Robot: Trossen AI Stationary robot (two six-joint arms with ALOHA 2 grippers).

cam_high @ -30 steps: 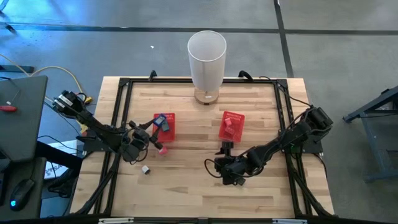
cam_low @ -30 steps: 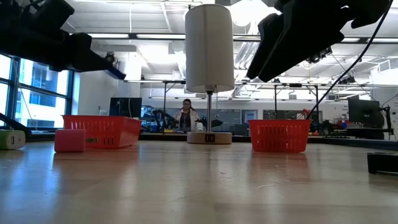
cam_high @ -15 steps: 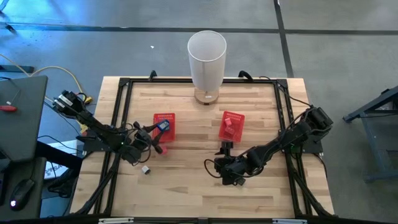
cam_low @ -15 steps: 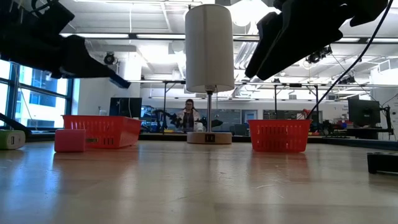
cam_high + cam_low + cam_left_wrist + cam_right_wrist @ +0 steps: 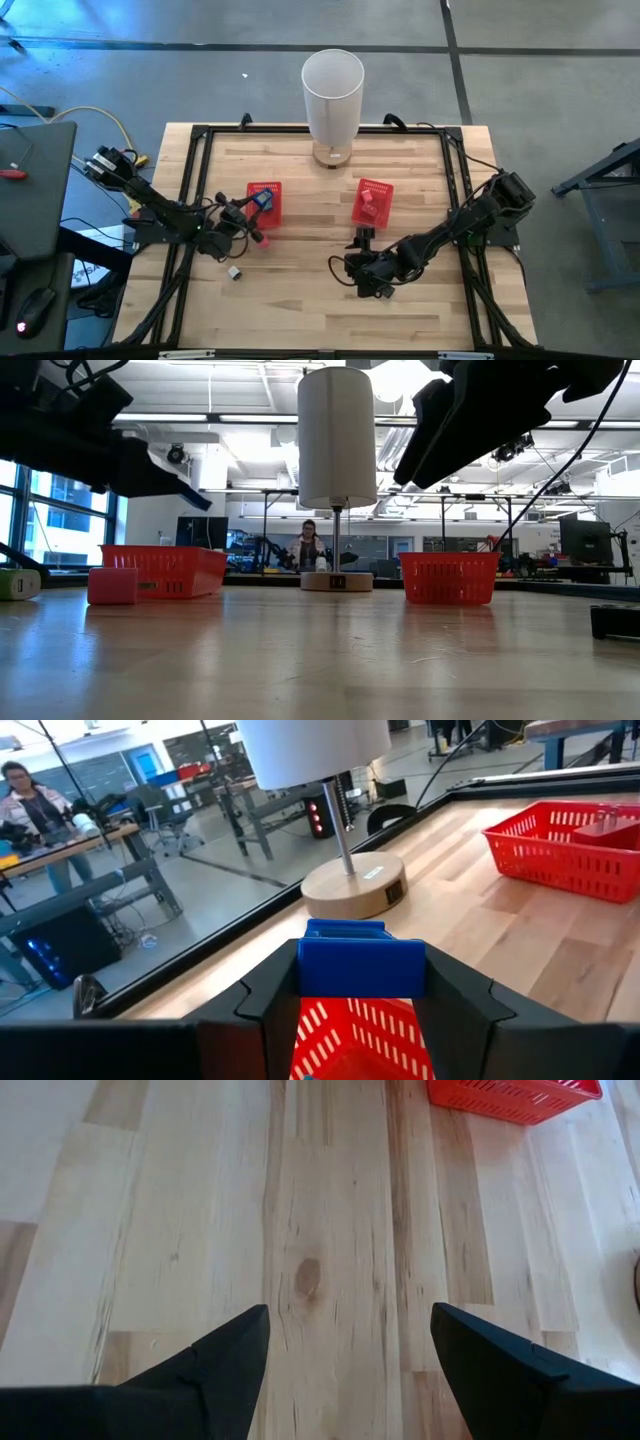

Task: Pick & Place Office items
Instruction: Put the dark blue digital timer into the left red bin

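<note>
My left gripper is shut on a blue office item and holds it over the left red basket. A pink item and a small white item lie on the table near that basket. The right red basket has a red item inside it. My right gripper stands open over bare wood just on the near side of the right basket, with nothing between its fingers. My left gripper pinches the blue item's two opposite sides between its two fingers. The fingers come in about level from the table's near left. The item stands out beyond the fingertips, clear above the red basket's mesh.
A tall white lamp stands on a round wooden foot at the table's far middle. A black frame runs along the table's sides. Bare wood lies between the baskets and along the near edge. A low black thing sits at the right in the low view.
My left gripper has turned slightly and sunk a little with the blue item, which stays pinched over the left basket. My right gripper has kept still.
</note>
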